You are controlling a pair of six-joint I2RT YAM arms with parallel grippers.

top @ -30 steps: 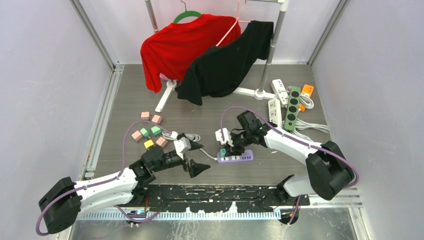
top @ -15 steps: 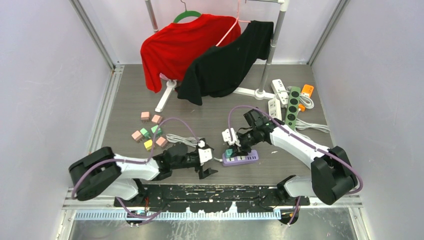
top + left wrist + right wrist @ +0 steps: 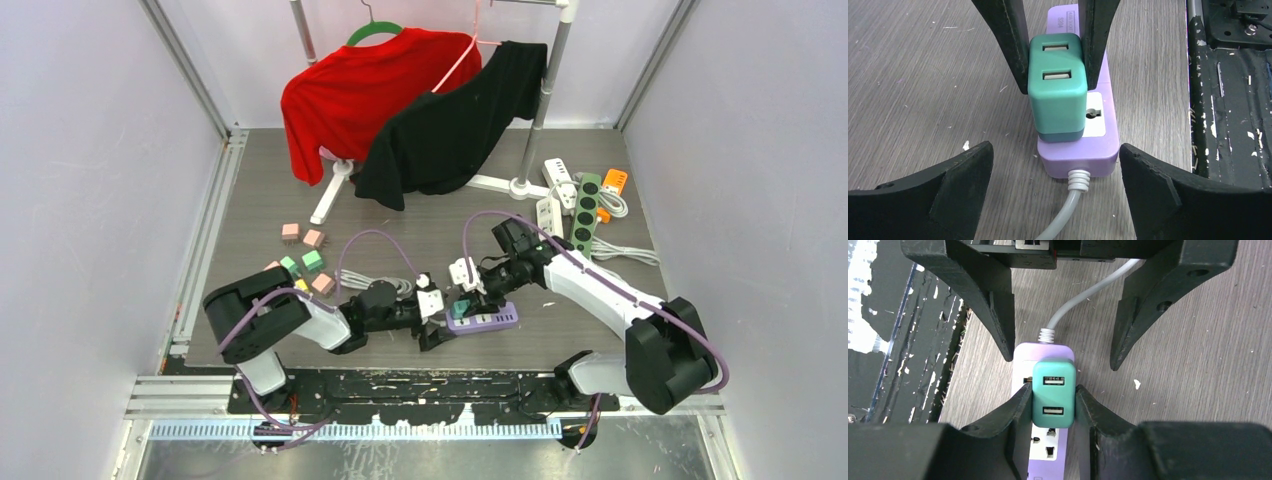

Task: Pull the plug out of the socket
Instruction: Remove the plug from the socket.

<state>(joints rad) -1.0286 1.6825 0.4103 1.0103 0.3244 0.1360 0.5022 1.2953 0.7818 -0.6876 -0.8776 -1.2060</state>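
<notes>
A teal two-port plug [image 3: 460, 307] sits in the end outlet of a purple socket strip [image 3: 490, 320] lying on the grey table. My right gripper [image 3: 1053, 396] is shut on the plug [image 3: 1053, 392], one finger pressed on each side. The left wrist view shows those fingers [image 3: 1009, 45] clamping the plug [image 3: 1056, 87]. My left gripper [image 3: 1055, 150] is open, low over the table, its jaws wide on either side of the strip's cable end [image 3: 1083, 160] without touching it. The grey cable [image 3: 1068, 210] runs back between them.
Several small coloured plugs [image 3: 305, 265] lie at the left. More power strips [image 3: 580, 215] and white cables lie at the back right. A rack foot [image 3: 330, 195] with a red shirt [image 3: 360, 90] and a black shirt [image 3: 450, 125] stands behind. A black rail [image 3: 1228, 100] borders the near edge.
My left arm has swung right across the table until its open jaws flank the strip's cable end. The right gripper has stayed clamped on the plug, and the strip has shifted slightly right.
</notes>
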